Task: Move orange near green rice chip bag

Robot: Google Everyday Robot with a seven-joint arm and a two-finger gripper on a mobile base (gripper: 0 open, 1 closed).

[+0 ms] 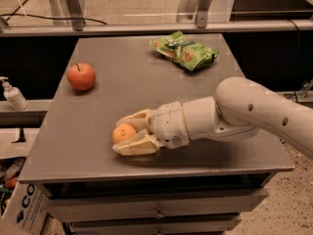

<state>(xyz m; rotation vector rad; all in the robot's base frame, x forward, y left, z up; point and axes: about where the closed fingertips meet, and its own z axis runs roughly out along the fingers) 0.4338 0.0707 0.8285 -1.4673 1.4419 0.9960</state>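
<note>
The orange (123, 132) lies on the grey table (122, 58) near its front edge, left of centre. My gripper (118, 135) reaches in from the right and lies low over the table. Its cream fingers (134, 147) sit on either side of the orange but do not press against it yet. The orange still rests on the table top. The green rice chip bag (185, 52) lies at the far right of the table, well away from the orange.
A red apple (81, 76) sits at the table's left side. A white pump bottle (13, 96) stands on a ledge left of the table. Drawers (156, 212) are under the table top. A rail with posts runs behind the table.
</note>
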